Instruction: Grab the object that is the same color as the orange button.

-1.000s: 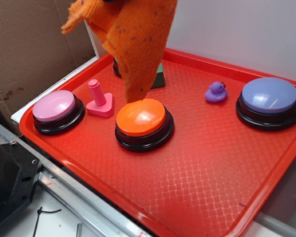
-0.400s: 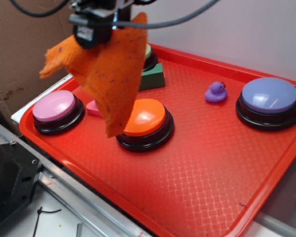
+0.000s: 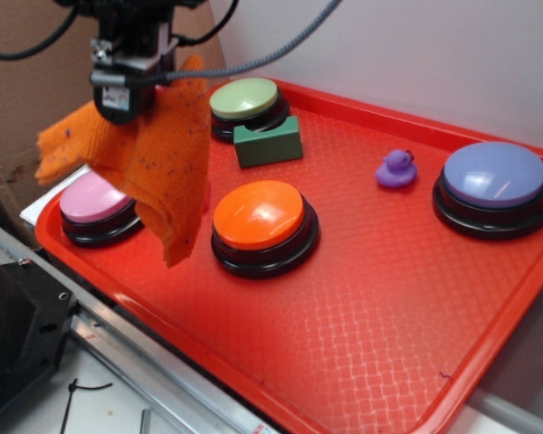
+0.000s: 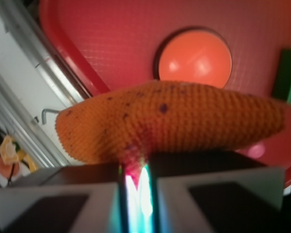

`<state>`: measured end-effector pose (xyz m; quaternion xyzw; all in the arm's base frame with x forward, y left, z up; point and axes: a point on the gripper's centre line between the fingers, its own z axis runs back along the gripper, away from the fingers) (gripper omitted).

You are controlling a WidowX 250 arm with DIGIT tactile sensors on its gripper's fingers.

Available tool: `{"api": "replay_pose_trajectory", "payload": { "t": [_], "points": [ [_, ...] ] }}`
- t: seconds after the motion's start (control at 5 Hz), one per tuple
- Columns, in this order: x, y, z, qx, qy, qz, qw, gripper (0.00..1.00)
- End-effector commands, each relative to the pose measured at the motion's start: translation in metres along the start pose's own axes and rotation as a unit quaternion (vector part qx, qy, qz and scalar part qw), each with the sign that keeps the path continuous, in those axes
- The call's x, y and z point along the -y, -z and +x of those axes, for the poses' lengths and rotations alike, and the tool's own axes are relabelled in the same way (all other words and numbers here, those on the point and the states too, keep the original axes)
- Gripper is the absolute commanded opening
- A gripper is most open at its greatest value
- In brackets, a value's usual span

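Observation:
The floppy orange knitted cloth [image 3: 163, 167] with dark specks hangs in the air over the tray's left side, partly covering the pink button. My gripper [image 3: 127, 99] is shut on its top and holds it up. In the wrist view the cloth [image 4: 174, 121] bulges just past my closed jaws [image 4: 136, 167]. The glossy orange dome button [image 3: 261, 217] on its black base sits on the tray to the right of the cloth; it also shows in the wrist view [image 4: 195, 58].
The red tray [image 3: 362, 307] also holds a pink button [image 3: 89, 203], a green button [image 3: 244, 98], a green block [image 3: 268, 143], a purple duck [image 3: 396, 169] and a lavender button [image 3: 494, 181]. A cardboard wall stands at left, a metal rail at front left.
My gripper has moved left and down with the cloth, from above the orange button to over the pink button. The green button and block are now uncovered.

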<state>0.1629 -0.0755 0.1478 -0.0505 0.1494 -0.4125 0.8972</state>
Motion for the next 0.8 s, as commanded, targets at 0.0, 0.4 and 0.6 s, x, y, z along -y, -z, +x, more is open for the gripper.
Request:
{"api": "replay_pose_trajectory", "payload": {
  "t": [0.0,0.4,0.6],
  "points": [
    [0.003,0.013,0.022,-0.013,-0.015,0.018,1.0,0.0],
    [0.0,0.022,0.051,-0.031,0.006,0.035,0.999,0.0],
    [-0.003,0.025,0.056,-0.028,0.025,0.037,0.999,0.0]
  ]
}}
